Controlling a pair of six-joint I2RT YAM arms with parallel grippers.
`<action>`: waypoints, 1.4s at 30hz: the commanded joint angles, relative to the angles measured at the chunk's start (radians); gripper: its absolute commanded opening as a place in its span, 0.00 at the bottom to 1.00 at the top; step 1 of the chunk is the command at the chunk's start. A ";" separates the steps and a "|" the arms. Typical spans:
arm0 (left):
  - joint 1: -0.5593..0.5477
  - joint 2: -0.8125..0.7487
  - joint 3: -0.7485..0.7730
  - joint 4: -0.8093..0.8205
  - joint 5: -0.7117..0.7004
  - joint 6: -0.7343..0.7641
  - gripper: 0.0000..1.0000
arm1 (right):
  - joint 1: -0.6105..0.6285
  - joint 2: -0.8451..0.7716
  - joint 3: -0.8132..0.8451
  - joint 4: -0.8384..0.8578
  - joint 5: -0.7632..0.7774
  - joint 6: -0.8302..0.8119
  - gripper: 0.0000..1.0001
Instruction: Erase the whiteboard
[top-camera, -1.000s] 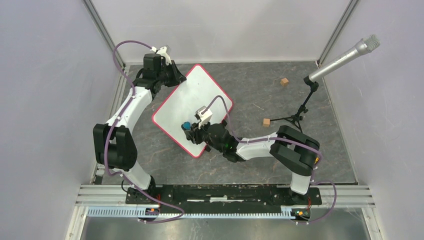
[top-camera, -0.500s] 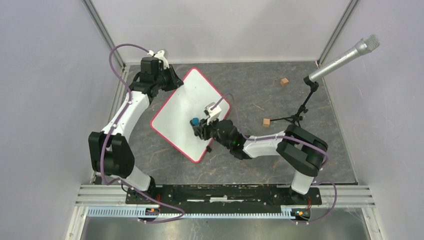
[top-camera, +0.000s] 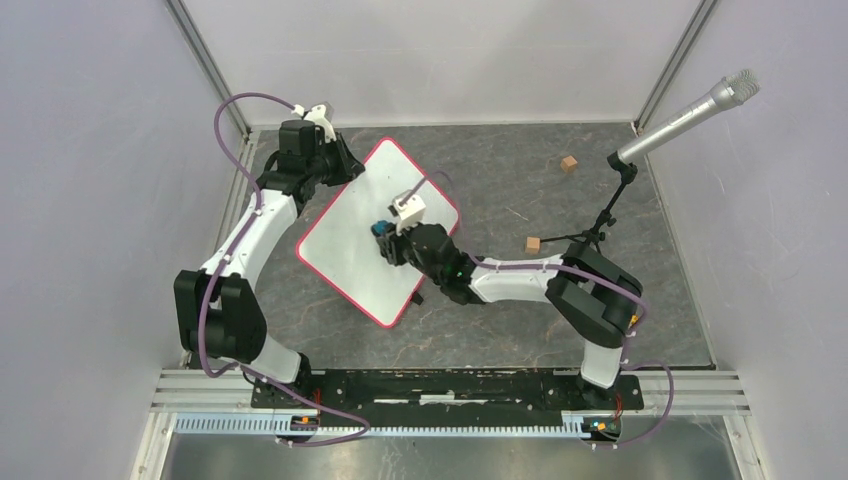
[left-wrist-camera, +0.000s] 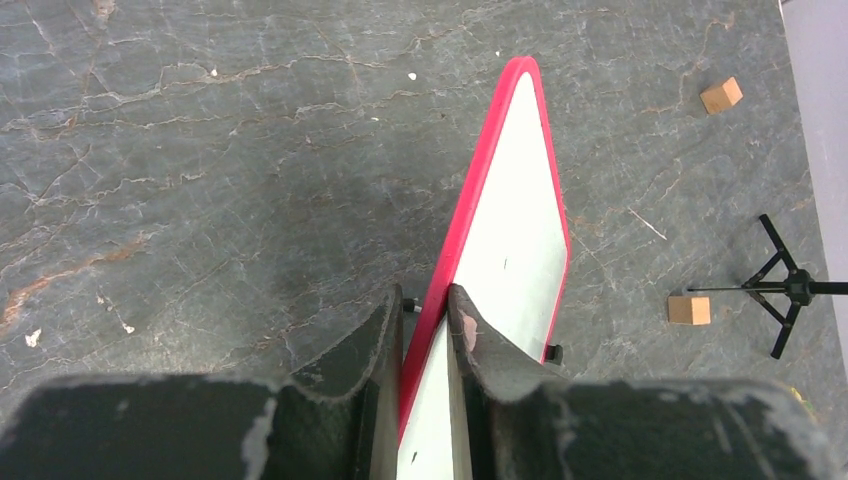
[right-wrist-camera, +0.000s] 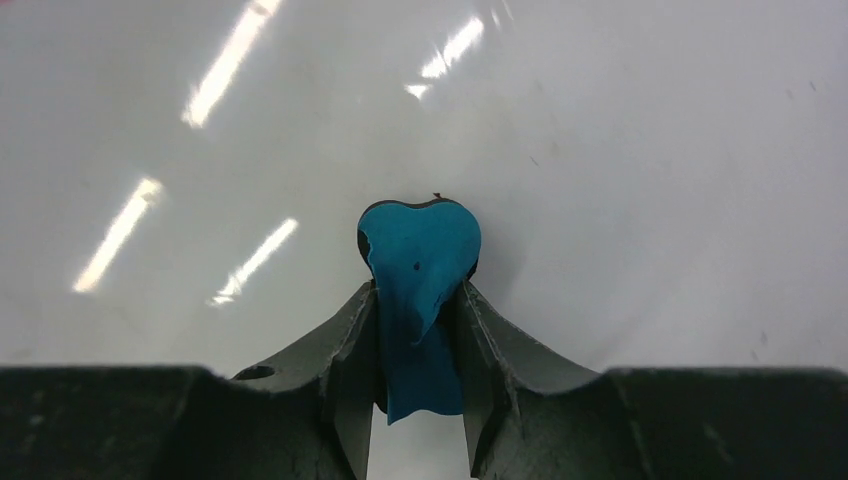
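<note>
The left gripper (left-wrist-camera: 425, 305) is pinched shut on the red rim of the whiteboard (top-camera: 350, 240), at the corner far from the robot. The whiteboard sits turned like a diamond in the middle of the table (top-camera: 500, 180), and its white face still has a few small dark marks. The right gripper (right-wrist-camera: 418, 300) is over the middle of the board, closed on a blue eraser (right-wrist-camera: 420, 245) that is pressed on the white face. The table is dark gray, like stone, with pale walls on three sides. Toward the right are two small wooden blocks (top-camera: 568, 164) and a microphone (top-camera: 690, 112) on a little stand. The left arm (top-camera: 240, 250) reaches up and bends in - the right arm (top-camera: 520, 275) stretches low to the left.
</note>
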 joint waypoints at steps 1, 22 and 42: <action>-0.027 -0.018 -0.024 -0.047 0.073 -0.008 0.25 | 0.004 0.064 0.218 -0.061 -0.061 -0.055 0.38; -0.024 -0.007 -0.015 -0.048 0.053 0.001 0.24 | -0.300 0.170 0.145 -0.189 -0.050 0.133 0.38; -0.023 -0.047 -0.002 -0.092 0.016 0.006 0.65 | -0.297 -0.540 -0.326 -0.572 -0.046 -0.111 0.41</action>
